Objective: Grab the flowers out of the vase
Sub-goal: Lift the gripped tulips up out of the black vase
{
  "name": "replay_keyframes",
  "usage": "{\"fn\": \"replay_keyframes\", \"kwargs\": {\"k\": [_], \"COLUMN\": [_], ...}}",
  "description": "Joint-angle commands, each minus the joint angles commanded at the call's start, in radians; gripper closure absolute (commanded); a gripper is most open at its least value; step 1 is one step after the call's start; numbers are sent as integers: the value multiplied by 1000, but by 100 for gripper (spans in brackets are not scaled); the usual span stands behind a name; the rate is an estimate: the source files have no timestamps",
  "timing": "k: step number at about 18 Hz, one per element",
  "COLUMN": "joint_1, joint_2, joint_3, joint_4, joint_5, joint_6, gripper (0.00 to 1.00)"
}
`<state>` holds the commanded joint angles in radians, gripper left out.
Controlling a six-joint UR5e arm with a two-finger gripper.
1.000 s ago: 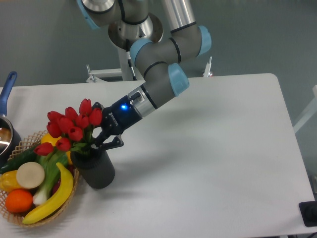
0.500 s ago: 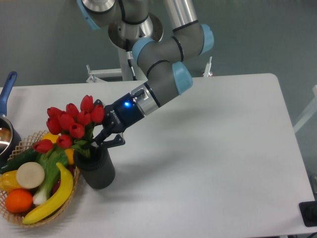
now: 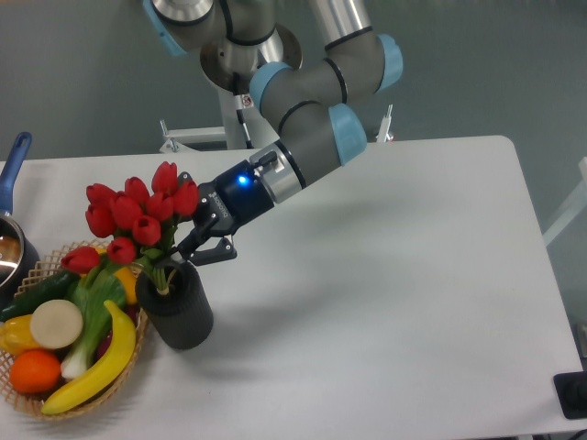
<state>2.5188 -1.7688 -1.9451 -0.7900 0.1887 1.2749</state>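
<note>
I'm seeing the red tulip bunch point(image 3: 138, 218) standing with its stems in the dark ribbed vase point(image 3: 179, 313) beside the wicker fruit basket point(image 3: 23, 396), while my gripper point(image 3: 180, 254) is pinching the stems just above the rim.

The end effector point(image 3: 194, 246) body bears small white lettering, seemingly a brand, too blurred to read.

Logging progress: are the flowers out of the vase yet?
Not yet: the flowers sit high, but their stems still enter the vase mouth, end effector closed on them.
</note>
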Motion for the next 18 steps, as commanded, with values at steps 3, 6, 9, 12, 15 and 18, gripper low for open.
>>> {"fn": "replay_keyframes", "kwargs": {"k": [3, 6, 9, 12, 15, 18], "joint_1": [6, 8, 9, 8, 9, 24], "joint_2": [21, 28, 31, 51, 74, 91], "joint_3": [9, 12, 31, 35, 35, 38], "joint_4": [0, 0, 0, 0, 0, 0], "joint_5": [2, 2, 2, 2, 0, -2], "joint_6": [-58, -63, -104, -138, -180, -216], "gripper": [54, 54, 54, 54, 54, 54]}}
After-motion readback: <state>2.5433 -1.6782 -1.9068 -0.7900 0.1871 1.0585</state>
